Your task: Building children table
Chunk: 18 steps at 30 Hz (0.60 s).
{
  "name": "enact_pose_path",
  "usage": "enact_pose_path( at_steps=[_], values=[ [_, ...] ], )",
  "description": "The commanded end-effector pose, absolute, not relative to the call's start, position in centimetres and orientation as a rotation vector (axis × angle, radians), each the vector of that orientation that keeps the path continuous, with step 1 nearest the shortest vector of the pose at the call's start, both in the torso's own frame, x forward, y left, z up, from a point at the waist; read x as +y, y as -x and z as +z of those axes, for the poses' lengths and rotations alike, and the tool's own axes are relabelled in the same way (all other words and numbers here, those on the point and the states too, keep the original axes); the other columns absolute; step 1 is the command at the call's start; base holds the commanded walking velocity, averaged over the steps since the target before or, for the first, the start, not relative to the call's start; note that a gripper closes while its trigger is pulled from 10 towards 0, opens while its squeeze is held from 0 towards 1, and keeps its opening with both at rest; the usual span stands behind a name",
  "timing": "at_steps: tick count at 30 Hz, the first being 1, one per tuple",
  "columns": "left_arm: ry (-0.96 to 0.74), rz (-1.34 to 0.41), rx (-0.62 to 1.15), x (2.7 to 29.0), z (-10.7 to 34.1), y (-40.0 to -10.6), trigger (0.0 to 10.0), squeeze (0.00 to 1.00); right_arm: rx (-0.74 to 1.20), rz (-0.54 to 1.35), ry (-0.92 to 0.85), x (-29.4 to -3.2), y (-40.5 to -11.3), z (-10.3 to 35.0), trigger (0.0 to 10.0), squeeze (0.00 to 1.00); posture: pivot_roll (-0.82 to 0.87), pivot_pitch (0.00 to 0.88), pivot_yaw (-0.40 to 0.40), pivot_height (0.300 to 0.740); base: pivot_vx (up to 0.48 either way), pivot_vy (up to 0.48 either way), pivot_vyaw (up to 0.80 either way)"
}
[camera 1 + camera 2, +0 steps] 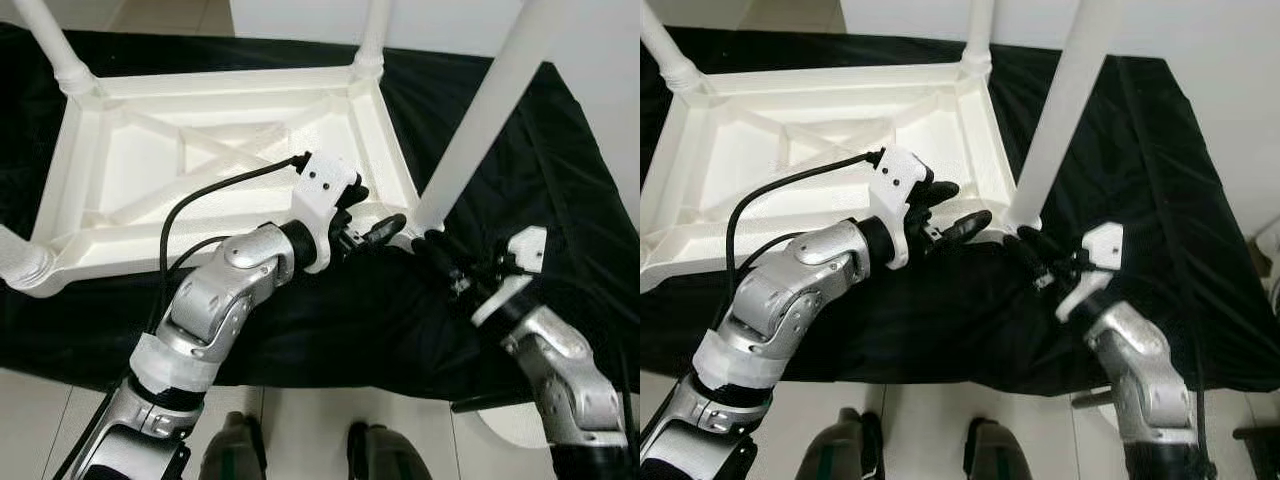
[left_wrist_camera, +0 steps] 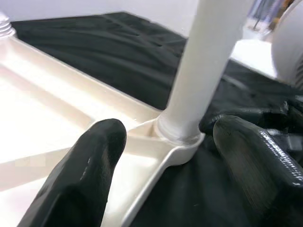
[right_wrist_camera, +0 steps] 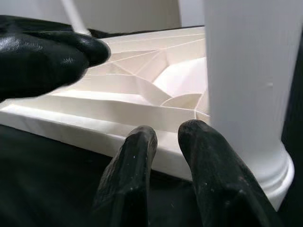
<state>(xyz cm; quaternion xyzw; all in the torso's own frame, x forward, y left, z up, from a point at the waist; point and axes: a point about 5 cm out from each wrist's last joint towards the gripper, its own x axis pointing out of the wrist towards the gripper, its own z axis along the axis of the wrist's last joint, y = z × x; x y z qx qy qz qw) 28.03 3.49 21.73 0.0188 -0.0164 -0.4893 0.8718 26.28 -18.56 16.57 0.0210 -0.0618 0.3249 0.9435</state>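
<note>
Left eye view: a white plastic children's table (image 1: 200,170) lies upside down, its ribbed underside facing up, on a desk covered with black cloth (image 1: 560,150). A white cylindrical table leg (image 1: 480,120) stands in the corner socket nearest the robot. The left tool (image 1: 372,228) has its two black fingers (image 2: 80,175) apart on either side of that corner, short of the leg's base. The right tool (image 1: 440,255) points at the same corner from the other side, its fingers (image 3: 132,179) close together with a narrow gap, holding nothing. No writing or brand mark is legible.
</note>
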Motion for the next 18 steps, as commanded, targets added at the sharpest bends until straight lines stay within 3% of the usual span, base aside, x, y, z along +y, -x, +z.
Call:
enact_pose_path(
  at_steps=[1, 11, 18],
  values=[
    [-0.061, -1.018, -0.038, 3.5, 21.5, -27.7, 10.0, 0.00, -0.111, 0.668, -0.032, -19.0, -26.6, 16.3, 10.0, 0.00, -0.03, 0.171, 0.004, 0.740, 0.000, 0.000, 0.00],
    [-0.181, -1.057, 0.048, 3.5, 19.5, -26.8, 10.0, 0.00, -0.142, 0.612, 0.017, -20.8, -28.8, 17.5, 10.0, 0.00, -0.02, 0.153, 0.004, 0.740, 0.000, 0.000, 0.00],
    [-0.266, -0.927, 0.160, 4.0, 18.0, -28.0, 10.0, 0.00, -0.192, 0.471, 0.010, -22.1, -29.4, 17.9, 10.0, 0.00, -0.02, 0.162, 0.021, 0.740, 0.000, 0.000, 0.00]
  ],
)
